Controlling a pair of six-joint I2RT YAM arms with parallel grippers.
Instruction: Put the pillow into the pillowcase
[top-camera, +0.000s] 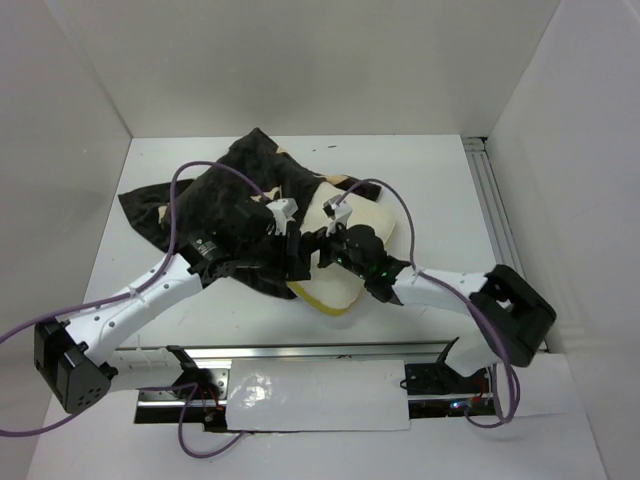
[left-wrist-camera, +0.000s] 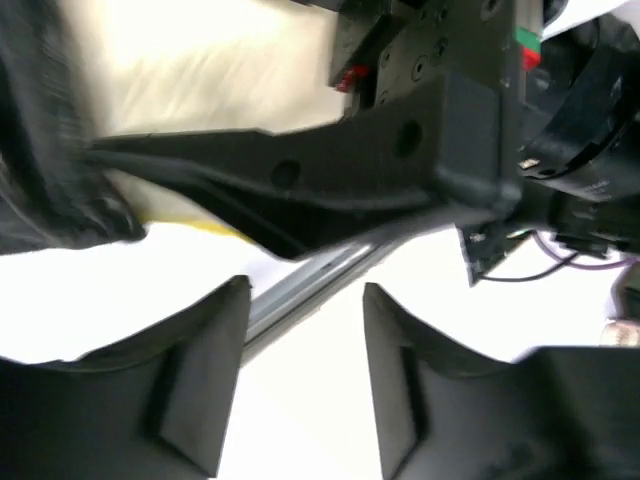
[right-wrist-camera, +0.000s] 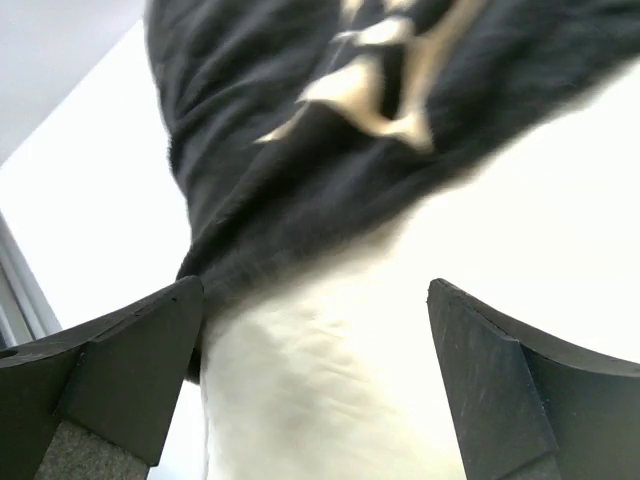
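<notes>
Hanging open and empty, the left gripper (left-wrist-camera: 305, 300) and right gripper (right-wrist-camera: 315, 300) meet over the pillow (top-camera: 362, 226), partly covered by the pillowcase (top-camera: 215, 200); small white print (left-wrist-camera: 590, 186) nearby seems too blurred to read.

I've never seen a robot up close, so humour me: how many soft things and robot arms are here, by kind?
Cream-white soft rectangular pillow: 1
Dark plush pillowcase with tan flowers: 1
White robot arms: 2, the left arm and the right arm
Total: 4
</notes>
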